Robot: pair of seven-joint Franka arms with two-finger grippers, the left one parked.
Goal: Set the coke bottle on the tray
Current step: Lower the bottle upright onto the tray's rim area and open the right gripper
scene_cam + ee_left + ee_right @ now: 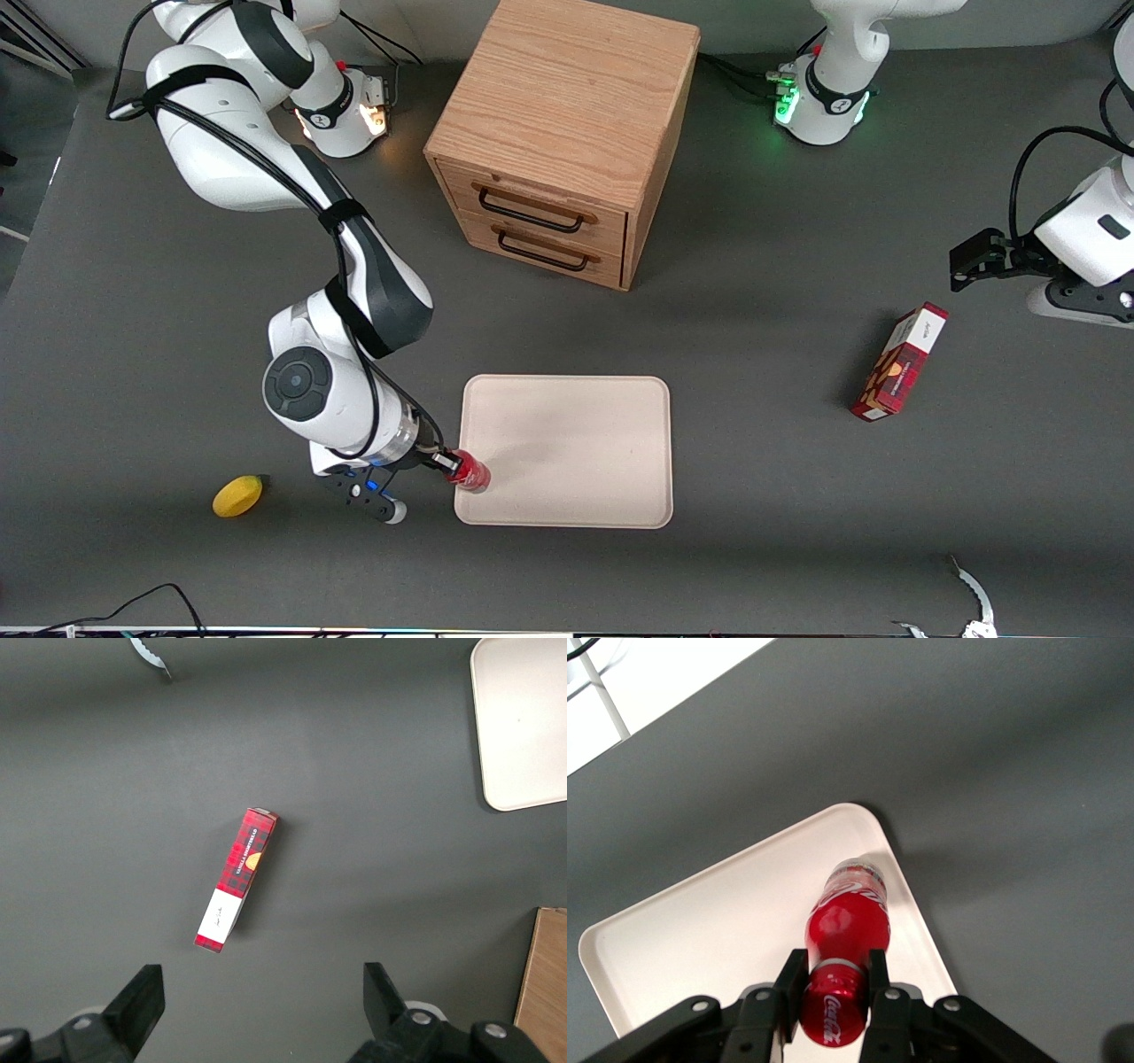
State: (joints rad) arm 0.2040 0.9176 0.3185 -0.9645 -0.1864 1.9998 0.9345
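Note:
My right gripper (pixel 452 464) (pixel 834 969) is shut on the small red coke bottle (pixel 469 472) (pixel 844 930), at its red cap with white lettering. The bottle hangs over the cream-pink tray (pixel 585 434) (pixel 700 921), at the tray's corner nearest the front camera on the working arm's side. Its clear base sits just inside the tray's rim; whether it touches the tray I cannot tell.
A yellow lemon (pixel 237 495) lies on the table beside the gripper, away from the tray. A wooden two-drawer cabinet (pixel 558 133) stands farther from the camera than the tray. A red plaid snack box (pixel 898 361) (pixel 236 879) lies toward the parked arm's end.

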